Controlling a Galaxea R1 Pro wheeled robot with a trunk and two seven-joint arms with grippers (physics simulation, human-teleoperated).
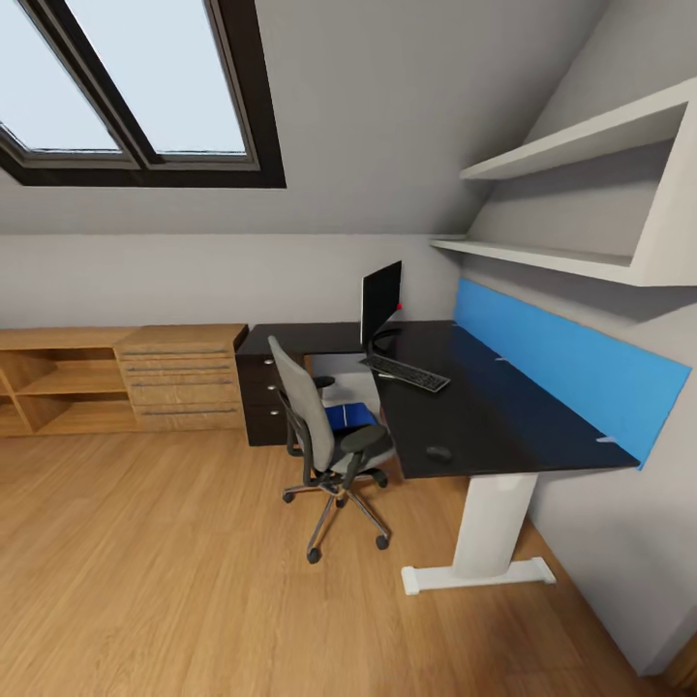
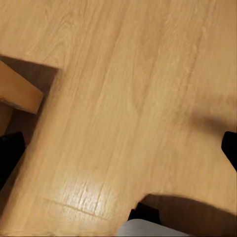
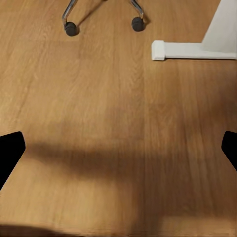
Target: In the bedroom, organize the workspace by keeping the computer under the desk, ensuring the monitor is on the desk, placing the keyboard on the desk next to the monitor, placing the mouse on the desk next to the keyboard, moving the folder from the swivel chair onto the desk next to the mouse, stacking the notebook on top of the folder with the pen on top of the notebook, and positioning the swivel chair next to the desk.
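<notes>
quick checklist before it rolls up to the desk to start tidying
1. Monitor on the desk: ok, it stands upright at the far end.
2. Keyboard next to the monitor: ok, it lies just in front of the base.
3. Mouse next to the keyboard: not ok, it sits near the desk's near edge, well apart.
4. Folder moved to the desk: not ok, blue shows on the swivel chair seat.
5. Notebook and pen: cannot tell.
6. Both grippers free: ok, left fingers and right fingers are spread over bare floor.
</notes>
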